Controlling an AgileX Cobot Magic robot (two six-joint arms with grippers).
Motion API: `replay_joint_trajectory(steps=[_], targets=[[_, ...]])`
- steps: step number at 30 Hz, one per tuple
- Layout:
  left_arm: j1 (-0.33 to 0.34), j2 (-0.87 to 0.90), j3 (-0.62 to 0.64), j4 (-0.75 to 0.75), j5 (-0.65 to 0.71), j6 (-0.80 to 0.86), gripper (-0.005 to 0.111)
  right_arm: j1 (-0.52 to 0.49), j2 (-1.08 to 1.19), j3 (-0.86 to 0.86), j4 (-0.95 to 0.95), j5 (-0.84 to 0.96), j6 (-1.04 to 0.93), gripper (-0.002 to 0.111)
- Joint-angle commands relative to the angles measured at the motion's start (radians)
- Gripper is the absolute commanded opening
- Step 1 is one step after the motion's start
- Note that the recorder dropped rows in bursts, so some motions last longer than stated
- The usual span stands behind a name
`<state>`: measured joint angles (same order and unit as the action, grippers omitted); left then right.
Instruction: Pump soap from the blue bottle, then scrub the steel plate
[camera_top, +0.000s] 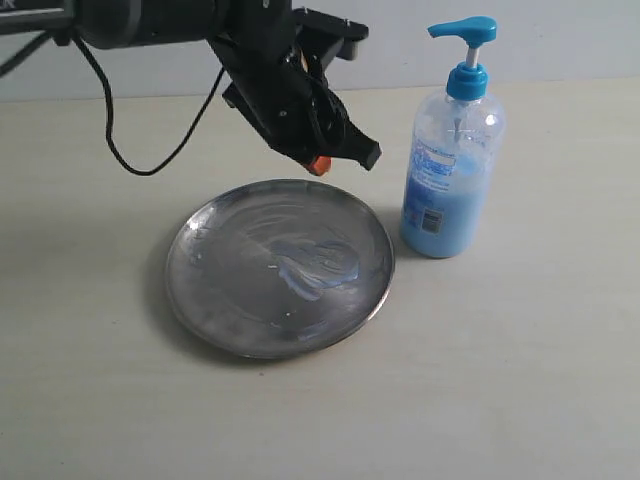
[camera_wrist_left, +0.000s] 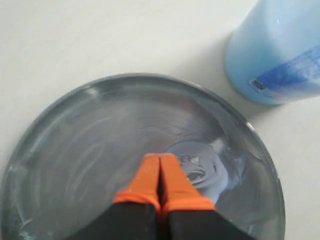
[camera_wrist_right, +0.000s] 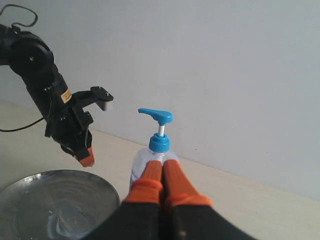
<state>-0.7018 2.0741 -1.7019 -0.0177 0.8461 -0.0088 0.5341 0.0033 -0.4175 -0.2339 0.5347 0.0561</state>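
the exterior view takes in the whole layout: the plate (camera_top: 205, 285) lies flat on the pale table (camera_top: 520, 390) with a smear of soap (camera_top: 315, 262) right of its middle. the bottle (camera_top: 450, 190) stands upright just beside the plate's right rim, roughly half full. the left gripper (camera_top: 320, 163) hangs above the plate's far edge, tilted down and clear of the metal, its orange tips together and holding nothing. a black cable (camera_top: 115, 140) loops from the arm down toward the table behind. the left wrist view looks past those same tips, pressed flat against each other with no gap. it shows more plainly the swirled streaks across the plate, the soap puddle just beyond the tips, and a strip of bare table between the rim and the bottle's base. only the right wrist view shows the right gripper (camera_wrist_right: 162, 177): its orange fingers are likewise closed tight on nothing, held in the air on the camera's side of the bottle, whose pump head (camera_wrist_right: 156, 115) stands raised. this view also gives the plain white wall (camera_wrist_right: 240, 75) behind the table and the left arm (camera_wrist_right: 35, 65) poised over the plate.
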Motion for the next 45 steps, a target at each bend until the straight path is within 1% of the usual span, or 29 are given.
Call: replay_joint_trajectory(steps=[1, 9, 16, 19, 25, 30, 36, 45], targets=[[0.007, -0.06, 0.002, 0.004, 0.031, -0.019, 0.001, 0.0, -0.003, 0.03, -0.009, -0.054, -0.002, 0.0], [0.007, -0.121, 0.002, 0.018, 0.076, -0.024, 0.001, 0.0, -0.003, 0.086, -0.034, -0.128, -0.011, 0.0], [0.007, -0.18, 0.012, 0.093, 0.131, -0.056, 0.001, 0.0, -0.003, 0.092, -0.03, -0.084, -0.004, 0.0], [0.01, -0.218, 0.059, 0.093, 0.108, -0.056, 0.001, 0.0, -0.003, 0.092, -0.003, -0.069, -0.004, 0.0], [0.032, -0.304, 0.208, 0.093, 0.028, -0.073, 0.001, 0.0, -0.003, 0.107, 0.024, -0.073, -0.004, 0.0], [0.041, -0.395, 0.328, 0.093, -0.049, -0.077, 0.001, 0.0, -0.003, 0.18, 0.024, -0.187, -0.004, 0.0], [0.041, -0.508, 0.445, 0.093, -0.109, -0.079, 0.001, 0.0, -0.003, 0.252, 0.024, -0.302, -0.004, 0.0], [0.041, -0.687, 0.585, 0.093, -0.251, -0.109, 0.001, 0.0, 0.002, 0.254, 0.024, -0.299, -0.004, 0.0]])
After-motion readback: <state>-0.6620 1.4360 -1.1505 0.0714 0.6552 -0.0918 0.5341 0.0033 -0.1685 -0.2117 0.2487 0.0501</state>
